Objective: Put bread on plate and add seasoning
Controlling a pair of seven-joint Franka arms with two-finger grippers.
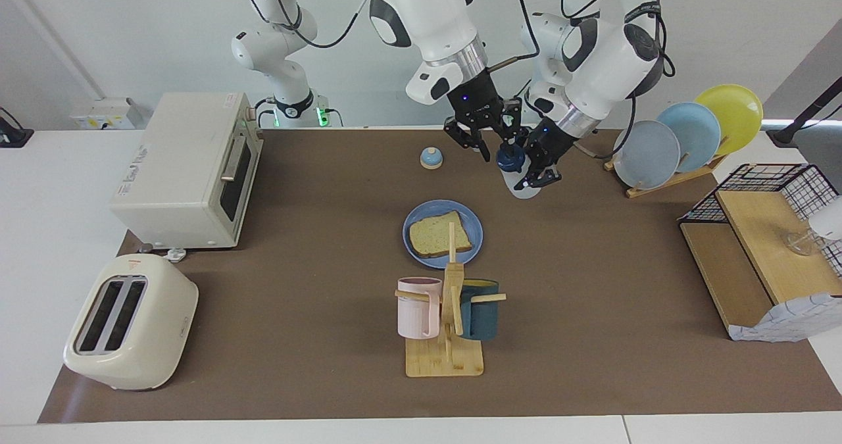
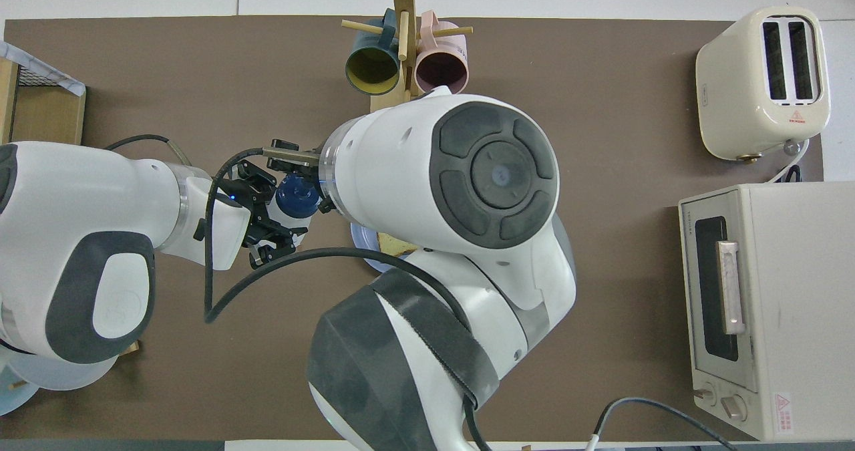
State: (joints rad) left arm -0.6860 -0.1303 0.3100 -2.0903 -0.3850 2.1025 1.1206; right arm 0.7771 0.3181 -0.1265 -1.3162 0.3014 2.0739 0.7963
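Observation:
The bread (image 1: 439, 237) lies flat on the blue plate (image 1: 411, 222) in the middle of the table. In the overhead view the right arm covers all but a sliver of the plate (image 2: 364, 256). My left gripper (image 1: 536, 168) is shut on the body of the seasoning (image 1: 510, 161) and holds it tilted over the table, between the plate and the upright plates. The navy cap (image 2: 296, 197) points toward my right gripper (image 1: 496, 147). That gripper is open, with its fingers on either side of the cap's top.
A small bell (image 1: 431, 158) sits near the robots. A toaster oven (image 1: 191, 168) and a toaster (image 1: 131, 332) stand at the right arm's end. The mug rack (image 1: 447, 358) stands farther out than the plate. Upright plates (image 1: 684, 138) and a wire basket (image 1: 776, 187) fill the left arm's end.

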